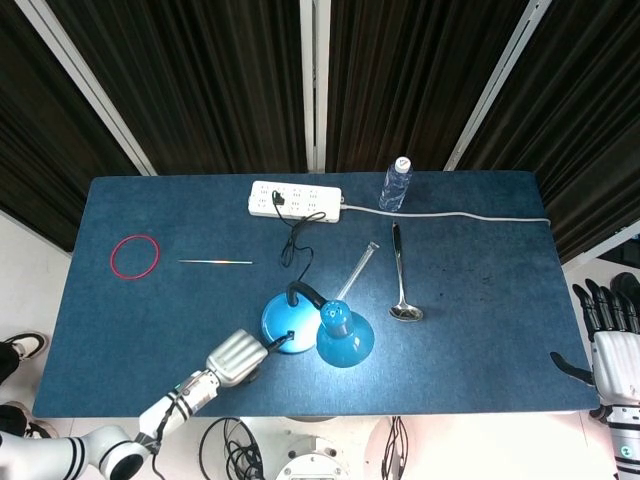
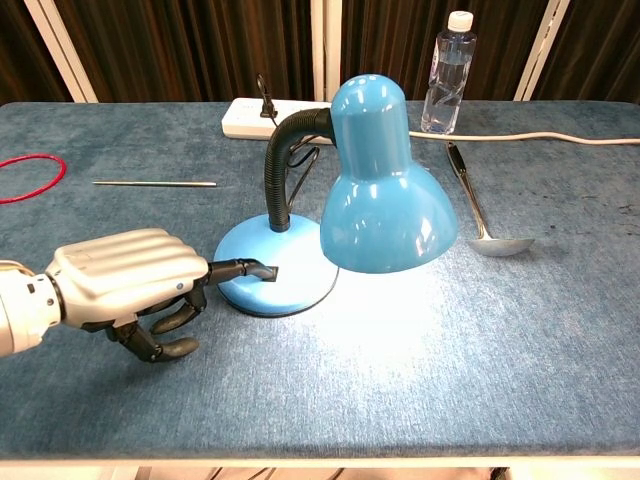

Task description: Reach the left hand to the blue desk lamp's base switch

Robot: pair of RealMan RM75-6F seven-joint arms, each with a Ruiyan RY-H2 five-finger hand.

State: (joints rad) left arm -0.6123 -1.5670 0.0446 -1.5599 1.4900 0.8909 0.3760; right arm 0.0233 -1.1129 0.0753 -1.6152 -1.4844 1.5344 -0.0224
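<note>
**At the switch, lamp lit**

Nearest the desk (image 2: 560, 400) edge: left robot hand (image 2: 125, 280), empty, one finger out on the blue desk lamp (image 2: 375, 190) base switch (image 2: 268, 271), others curled. Reach done; next, probably withdraw. Right robot hand (image 1: 610, 335) idle, spread.

Beside the left hand (image 2: 125, 278), the lit blue desk lamp (image 2: 385, 185) throws a bright, glaring pool on the tablecloth (image 2: 400, 330); both views are sharp and unevenly lit.
</note>
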